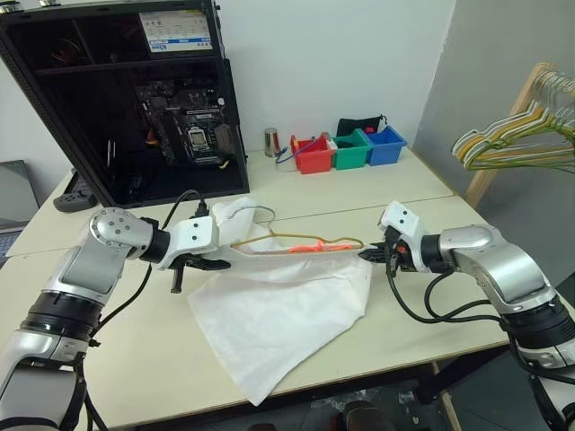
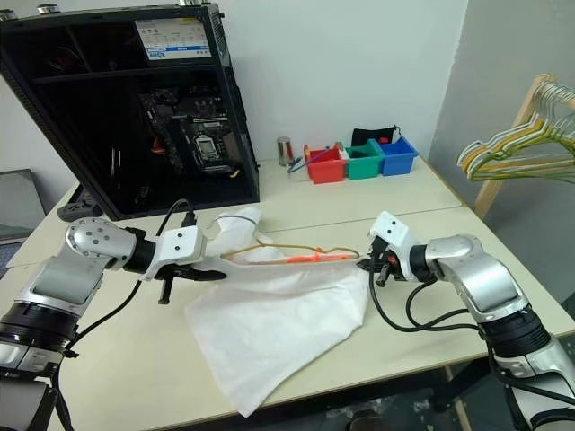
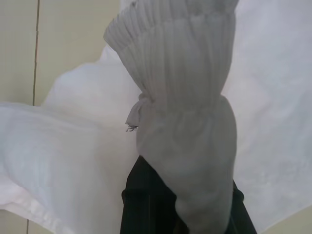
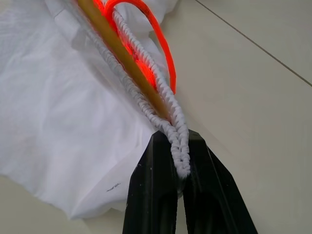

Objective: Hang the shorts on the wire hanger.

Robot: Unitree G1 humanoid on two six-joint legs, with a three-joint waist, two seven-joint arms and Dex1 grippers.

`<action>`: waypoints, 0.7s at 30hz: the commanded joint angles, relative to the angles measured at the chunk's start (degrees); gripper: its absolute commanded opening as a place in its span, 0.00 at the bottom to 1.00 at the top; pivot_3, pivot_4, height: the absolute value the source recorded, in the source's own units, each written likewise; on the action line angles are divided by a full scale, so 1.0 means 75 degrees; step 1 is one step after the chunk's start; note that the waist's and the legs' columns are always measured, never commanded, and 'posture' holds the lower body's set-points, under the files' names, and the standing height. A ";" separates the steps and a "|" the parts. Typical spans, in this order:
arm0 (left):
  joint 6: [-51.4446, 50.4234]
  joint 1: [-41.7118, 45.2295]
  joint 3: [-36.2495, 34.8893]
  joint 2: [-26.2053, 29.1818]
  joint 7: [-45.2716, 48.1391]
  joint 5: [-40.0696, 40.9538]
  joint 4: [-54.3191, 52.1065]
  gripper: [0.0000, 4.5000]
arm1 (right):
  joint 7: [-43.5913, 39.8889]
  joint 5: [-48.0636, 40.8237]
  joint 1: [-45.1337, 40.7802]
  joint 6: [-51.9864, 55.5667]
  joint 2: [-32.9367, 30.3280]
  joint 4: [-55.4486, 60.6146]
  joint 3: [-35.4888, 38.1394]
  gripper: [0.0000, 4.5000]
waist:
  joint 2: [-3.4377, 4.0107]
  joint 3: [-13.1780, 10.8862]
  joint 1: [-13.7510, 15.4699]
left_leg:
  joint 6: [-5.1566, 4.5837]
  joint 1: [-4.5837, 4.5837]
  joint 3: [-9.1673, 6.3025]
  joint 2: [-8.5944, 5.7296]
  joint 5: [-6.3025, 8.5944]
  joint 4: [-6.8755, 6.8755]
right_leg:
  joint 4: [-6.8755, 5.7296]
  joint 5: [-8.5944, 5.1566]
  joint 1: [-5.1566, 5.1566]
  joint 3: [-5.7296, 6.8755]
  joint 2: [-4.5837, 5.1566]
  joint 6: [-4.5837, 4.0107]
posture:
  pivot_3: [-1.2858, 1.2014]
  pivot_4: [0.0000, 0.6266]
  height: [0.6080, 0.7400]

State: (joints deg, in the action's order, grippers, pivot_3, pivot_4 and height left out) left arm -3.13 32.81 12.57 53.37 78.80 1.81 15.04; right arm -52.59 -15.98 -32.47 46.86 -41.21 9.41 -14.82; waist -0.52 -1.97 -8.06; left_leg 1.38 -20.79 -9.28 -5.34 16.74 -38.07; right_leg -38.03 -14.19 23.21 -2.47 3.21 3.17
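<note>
Both sets of jaws are clamped on the shorts (image 1: 278,310): the left gripper (image 1: 218,264) pinches the gathered waistband at one end, the fabric bunched over its black fingers (image 3: 146,204), and the right gripper (image 1: 370,256) pinches the opposite end of the waistband, the elastic cord pressed between its two closed fingers (image 4: 156,195). The waistband is stretched taut between them, held just above the surface (image 1: 431,323), while the rest of the white fabric drapes down toward 6 o'clock and lies spread on the surface. The wire hanger (image 1: 269,242) runs along the stretched waistband, its tan bar lying inside the band beside the orange drawstring (image 1: 314,246), and its small hook rises near the left gripper at about 12 o'clock from it. Beyond the shorts at 11 o'clock stands an open black computer case (image 1: 135,99). At 1 o'clock, near the far edge of the surface, sit red, green and blue bins (image 1: 349,149) with a small metal cup (image 1: 271,142) beside them. At 2 o'clock, off the surface, a bunch of coloured hangers (image 1: 521,135) hangs on a wooden rack.
</note>
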 commanded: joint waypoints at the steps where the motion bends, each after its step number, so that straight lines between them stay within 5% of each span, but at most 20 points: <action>1: 0.0276 0.0203 0.0035 0.0282 -0.0022 -0.0440 0.0407 0.00 | -0.0058 0.0125 -0.0006 0.0035 -0.0492 0.0288 0.0301 0.00 | 0.0000 0.0000 0.0001 | 0.0000 -0.0001 0.0000 0.0000 0.0000 0.0000 | 0.0002 0.0000 0.0000 0.0000 0.0001 0.0000 | 0.45 0.00 1.00; 12: 0.0702 0.0565 0.0662 0.0424 0.0085 -0.1254 0.0740 0.00 | -0.0495 0.0207 -0.0247 0.0118 -0.1286 0.1421 -0.0131 0.00 | 0.0000 -0.0001 -0.0008 | -0.0003 -0.0001 0.0002 0.0001 0.0002 0.0000 | 0.0003 -0.0002 -0.0001 0.0002 0.0000 0.0003 | 0.44 0.00 1.00; 21: 0.0563 0.1242 0.0971 -0.0218 0.0021 -0.1480 0.0576 0.00 | -0.0395 0.0439 -0.1164 0.0315 -0.0931 0.1688 -0.0836 0.00 | -0.0001 -0.0001 -0.0022 | -0.0004 -0.0001 0.0002 0.0002 0.0002 -0.0001 | 0.0003 -0.0002 -0.0003 0.0007 0.0000 0.0004 | 0.44 0.00 1.00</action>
State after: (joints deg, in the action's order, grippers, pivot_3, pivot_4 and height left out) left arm 1.40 40.69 19.83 52.09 79.32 -7.66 19.38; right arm -56.29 -14.18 -39.17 48.58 -48.40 21.26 -21.71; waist -0.52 -1.98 -8.23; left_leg 1.36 -20.80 -9.26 -5.32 16.75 -38.08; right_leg -37.99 -14.21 23.20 -2.42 3.22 3.20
